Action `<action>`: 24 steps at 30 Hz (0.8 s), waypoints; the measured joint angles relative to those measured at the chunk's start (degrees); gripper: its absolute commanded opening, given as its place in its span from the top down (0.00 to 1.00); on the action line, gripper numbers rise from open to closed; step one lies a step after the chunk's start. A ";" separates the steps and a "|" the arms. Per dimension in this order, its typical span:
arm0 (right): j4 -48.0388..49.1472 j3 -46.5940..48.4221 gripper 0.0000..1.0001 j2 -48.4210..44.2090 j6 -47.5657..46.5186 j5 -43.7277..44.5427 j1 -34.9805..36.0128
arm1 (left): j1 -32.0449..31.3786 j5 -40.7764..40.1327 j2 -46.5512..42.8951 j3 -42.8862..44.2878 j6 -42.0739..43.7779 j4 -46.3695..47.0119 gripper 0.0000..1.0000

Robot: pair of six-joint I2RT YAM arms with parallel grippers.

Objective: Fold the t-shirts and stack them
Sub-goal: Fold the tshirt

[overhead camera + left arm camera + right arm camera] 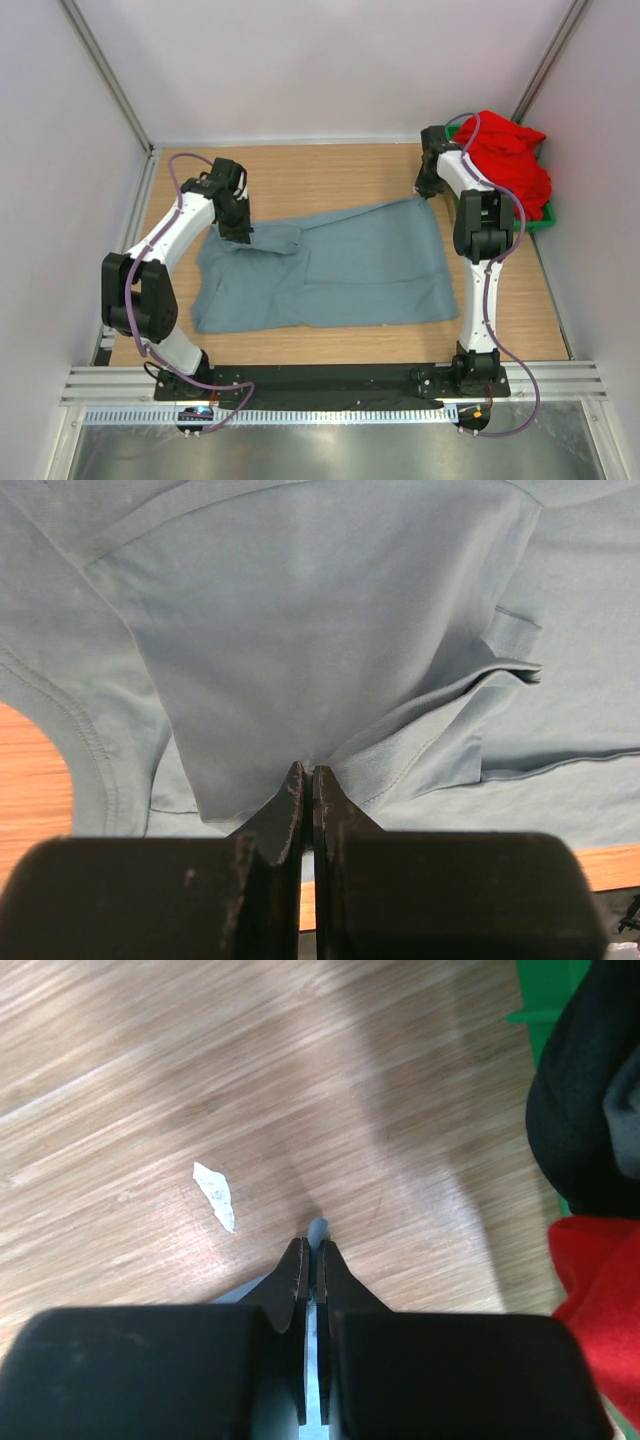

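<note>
A dusty grey-blue t-shirt (340,268) lies spread across the wooden table. My left gripper (238,232) is shut on its upper left part. In the left wrist view a fold of that t-shirt (300,630) rises from the pinched jaws of the left gripper (308,772). My right gripper (430,186) is at the shirt's far right corner. In the right wrist view it (316,1247) is shut, with a small tuft of grey-blue t-shirt (318,1228) sticking out between the tips. A bright red t-shirt (505,158) lies bunched at the back right, and its edge shows as red cloth (600,1300).
The red shirt rests in a green bin (545,215) beside the right wall; the bin's corner (545,1000) shows in the right wrist view. A small white scrap (217,1196) lies on the wood. White walls enclose the table on three sides.
</note>
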 measured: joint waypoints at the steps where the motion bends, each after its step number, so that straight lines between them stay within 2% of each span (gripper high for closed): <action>1: -0.11 0.31 0.99 0.17 0.00 0.02 0.02 | 0.00 -0.15 0.00 0.00 0.00 0.00 1.00; 11: -2.21 -1.09 0.99 -1.95 0.04 0.17 0.02 | 0.00 -1.18 -0.33 1.18 -0.22 -1.60 1.00; 24: -0.55 -21.51 0.99 -24.28 1.11 -1.09 0.02 | 0.02 -5.88 -9.86 4.00 -0.50 -8.04 1.00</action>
